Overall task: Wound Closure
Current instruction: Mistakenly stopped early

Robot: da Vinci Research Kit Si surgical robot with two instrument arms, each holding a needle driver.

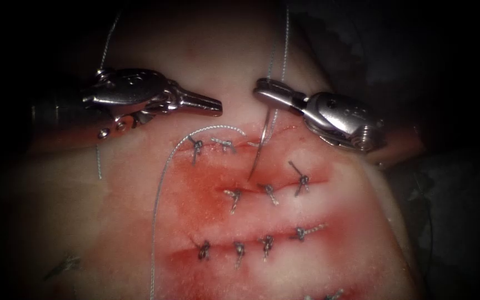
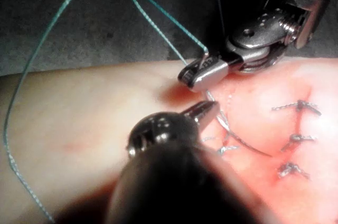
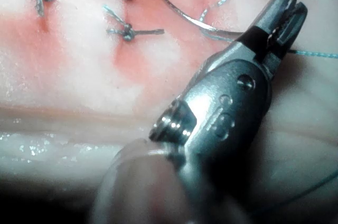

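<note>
The right tool (image 1: 268,91) has its fingers clamped on the curved needle (image 1: 259,150) near its tail, above the tissue (image 1: 140,183); the left tool (image 1: 209,104) has closed, empty fingers.

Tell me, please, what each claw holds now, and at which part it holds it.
The right claw holds the needle near its thread end; the needle's point hangs free over the tissue. The left claw is shut and holds nothing.

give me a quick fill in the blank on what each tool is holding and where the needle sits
1. The needle is held by the ____ tool.
2. The jaws of the left tool hold ____.
3. That tool grips the needle near its ____ end, where the thread joins it.
4. The needle hangs over the ____, its tip pointing down at a sutured cut.

Missing words: right; nothing; thread; tissue
</note>
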